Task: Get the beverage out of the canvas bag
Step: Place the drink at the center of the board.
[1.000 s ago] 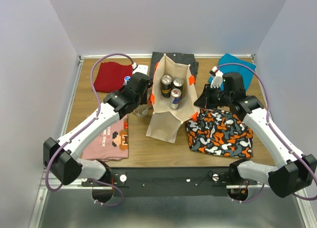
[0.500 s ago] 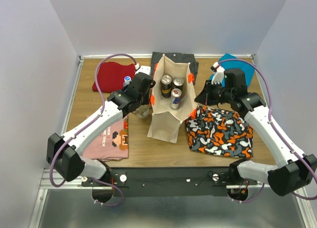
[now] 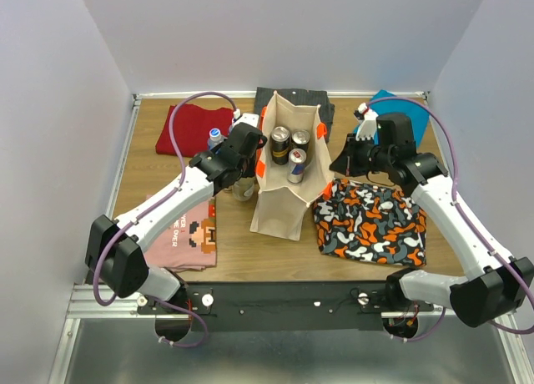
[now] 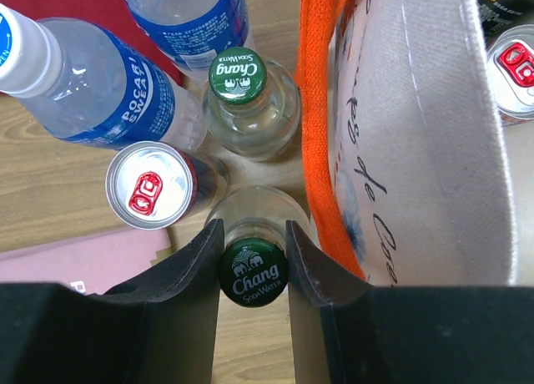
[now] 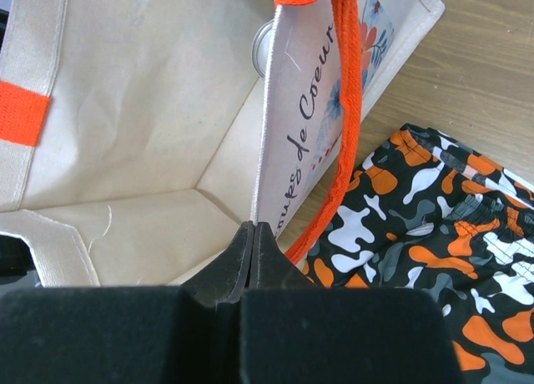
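Observation:
The beige canvas bag (image 3: pixel 279 204) stands open at mid-table with three cans (image 3: pixel 280 142) inside it. My left gripper (image 4: pixel 254 227) is shut on the green-capped neck of a glass Chang soda bottle (image 4: pixel 253 271). That bottle is outside the bag, right beside its left wall (image 4: pixel 417 150) and orange handle (image 4: pixel 321 108). From above, the left gripper (image 3: pixel 242 163) sits at the bag's left side. My right gripper (image 5: pixel 253 229) is shut on the rim of the bag's right wall (image 5: pixel 275 133); in the top view the right gripper (image 3: pixel 335 169) is at the bag's right side.
Left of the bag stand a second Chang bottle (image 4: pixel 239 79), a silver can (image 4: pixel 150 186) and two Pocari Sweat bottles (image 4: pixel 100 92). Folded clothes lie around: camouflage (image 3: pixel 371 221), red (image 3: pixel 188 125), pink (image 3: pixel 188 229), teal (image 3: pixel 400 108), dark grey (image 3: pixel 296 96).
My left wrist has shifted a little right, closer to the bag, still shut on the bottle. My right gripper has moved slightly back with the bag's rim in it.

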Robot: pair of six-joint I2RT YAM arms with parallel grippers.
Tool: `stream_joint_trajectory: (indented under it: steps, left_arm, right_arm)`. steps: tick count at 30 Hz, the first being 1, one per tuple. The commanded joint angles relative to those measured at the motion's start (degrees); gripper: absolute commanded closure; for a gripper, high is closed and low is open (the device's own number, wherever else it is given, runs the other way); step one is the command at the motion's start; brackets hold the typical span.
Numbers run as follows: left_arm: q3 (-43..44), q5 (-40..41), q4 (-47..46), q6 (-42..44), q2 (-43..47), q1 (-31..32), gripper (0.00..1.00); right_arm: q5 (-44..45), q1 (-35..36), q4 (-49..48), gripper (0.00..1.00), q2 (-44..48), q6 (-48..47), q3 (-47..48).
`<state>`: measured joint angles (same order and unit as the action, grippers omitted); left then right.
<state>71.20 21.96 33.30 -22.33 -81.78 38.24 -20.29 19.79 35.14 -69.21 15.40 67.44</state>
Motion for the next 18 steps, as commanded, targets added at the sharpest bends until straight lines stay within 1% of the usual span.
stream_joint_trajectory:
  steps: [1,12,17,18]
  left_arm:
    - [0.43,1.16,-5.97,0.09,0.92,-0.44,1.00]
    - [-0.18,1.07,-6.23,0.09,0.39,-0.71,1.00]
    - [-0.09,0.81,-6.23,0.18,0.13,-0.80,1.00]
    - [-0.10,0.81,-6.23,0.18,0.04,-0.80,1.00]
  right_arm:
    - [3.68,0.07,0.99,0.99,-0.14,-1.42,1.64]
    - [5.88,0.07,1.95,0.99,-0.75,-2.30,3.49]
    - [4.48,0.07,2.22,0.98,-1.37,-2.48,3.75]
    - [3.86,0.07,1.96,0.83,-1.28,-2.30,3.32]
